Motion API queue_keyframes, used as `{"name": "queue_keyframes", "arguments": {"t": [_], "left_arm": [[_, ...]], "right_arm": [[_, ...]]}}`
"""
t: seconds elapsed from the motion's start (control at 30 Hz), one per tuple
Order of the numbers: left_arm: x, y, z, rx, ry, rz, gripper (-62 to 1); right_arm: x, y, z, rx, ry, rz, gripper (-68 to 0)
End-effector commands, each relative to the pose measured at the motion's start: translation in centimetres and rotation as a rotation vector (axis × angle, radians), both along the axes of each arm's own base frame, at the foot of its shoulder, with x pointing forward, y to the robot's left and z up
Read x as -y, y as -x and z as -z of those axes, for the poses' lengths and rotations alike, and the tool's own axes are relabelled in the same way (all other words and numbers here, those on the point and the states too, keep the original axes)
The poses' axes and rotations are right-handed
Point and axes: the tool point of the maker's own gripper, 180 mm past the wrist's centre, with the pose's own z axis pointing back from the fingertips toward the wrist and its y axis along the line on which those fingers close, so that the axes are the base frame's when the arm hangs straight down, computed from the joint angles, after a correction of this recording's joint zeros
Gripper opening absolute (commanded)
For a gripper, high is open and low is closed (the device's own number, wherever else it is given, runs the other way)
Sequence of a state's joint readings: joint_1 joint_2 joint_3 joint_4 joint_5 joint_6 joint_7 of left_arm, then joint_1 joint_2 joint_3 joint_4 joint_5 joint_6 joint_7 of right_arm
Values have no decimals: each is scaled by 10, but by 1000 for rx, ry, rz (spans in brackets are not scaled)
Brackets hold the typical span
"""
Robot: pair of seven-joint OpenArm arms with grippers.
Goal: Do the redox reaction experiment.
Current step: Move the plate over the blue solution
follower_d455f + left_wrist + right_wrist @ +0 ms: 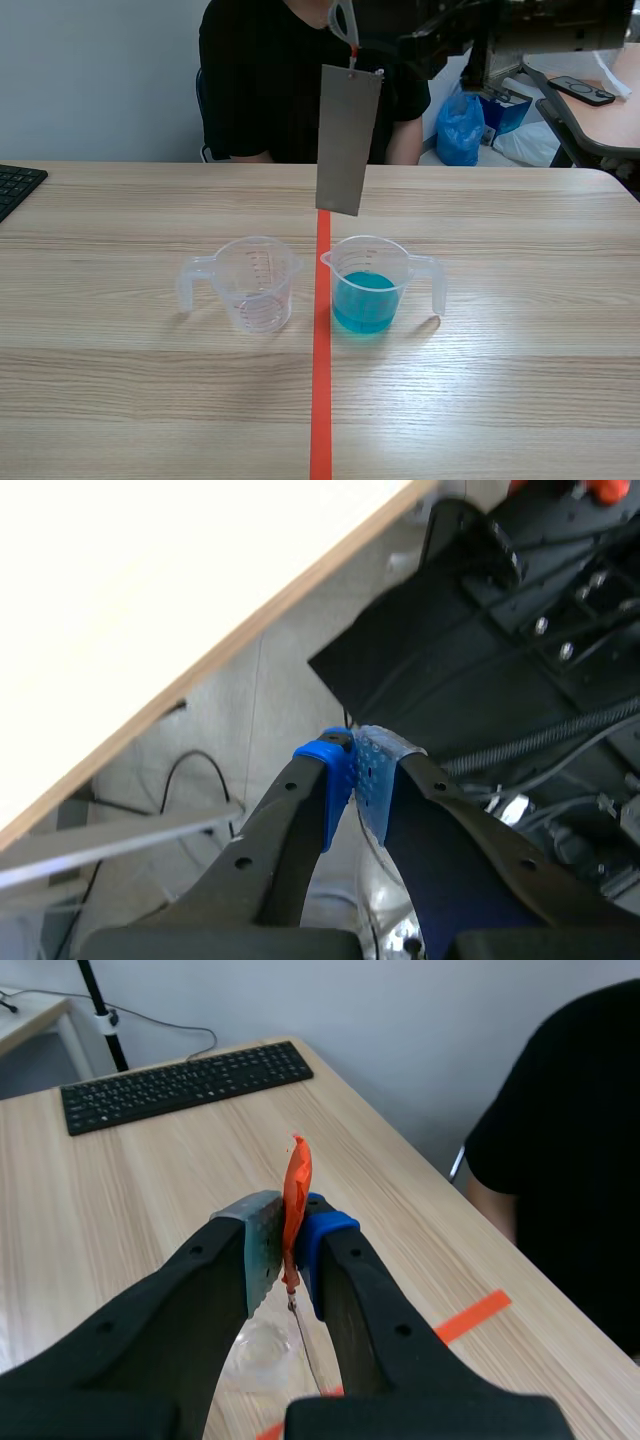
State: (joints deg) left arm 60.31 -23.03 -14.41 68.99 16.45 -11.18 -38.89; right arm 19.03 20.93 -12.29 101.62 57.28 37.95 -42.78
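Pinching one orange tab (296, 1185), right end effector (290, 1250) dangles one plate (347, 140) above two cups (258, 285) (375, 285); left end effector (355, 775) closed.

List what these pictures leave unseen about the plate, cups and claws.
- Right wrist view: the flat grey metal plate hangs below the right claw gripping the orange strip; the claw mostly hides it.
- Scene view: marks on the empty clear plastic cup are too small to read.
- Scene view: the left claw is out of frame.
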Motion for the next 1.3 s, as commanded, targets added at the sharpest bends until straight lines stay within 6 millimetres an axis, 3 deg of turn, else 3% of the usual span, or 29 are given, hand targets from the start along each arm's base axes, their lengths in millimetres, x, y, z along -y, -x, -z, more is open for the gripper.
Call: {"name": "queue_keyframes", "arguments": {"t": [0.0, 0.3, 0.63, 0.77, 0.93, 1.03, 1.1, 1.27], "left_arm": [[4, -5, -8, 37, 29, -4, -569], [3, -37, -40, 167, 157, -38, -569], [-17, -99, -71, 188, 336, -51, -569], [-21, -101, -73, 187, 334, -59, -569], [-21, -79, -72, 196, 341, -124, -569], [-20, -76, -77, 245, 348, -146, -569], [-16, -82, -81, 265, 370, -122, -569], [-5, -121, -89, 267, 441, -25, -569]], "right_arm": [[7, -1, -9, 24, -4, 5, -658], [26, -2, -2, 17, 46, 27, -658], [26, -2, -3, 19, 35, 27, -658], [26, -2, -4, 20, 30, 25, -658], [25, -2, -4, 19, 26, 23, -658], [25, -1, -4, 19, 25, 23, -658], [25, -1, -5, 18, 22, 21, -658], [25, -1, -5, 18, 21, 21, -658]]}}
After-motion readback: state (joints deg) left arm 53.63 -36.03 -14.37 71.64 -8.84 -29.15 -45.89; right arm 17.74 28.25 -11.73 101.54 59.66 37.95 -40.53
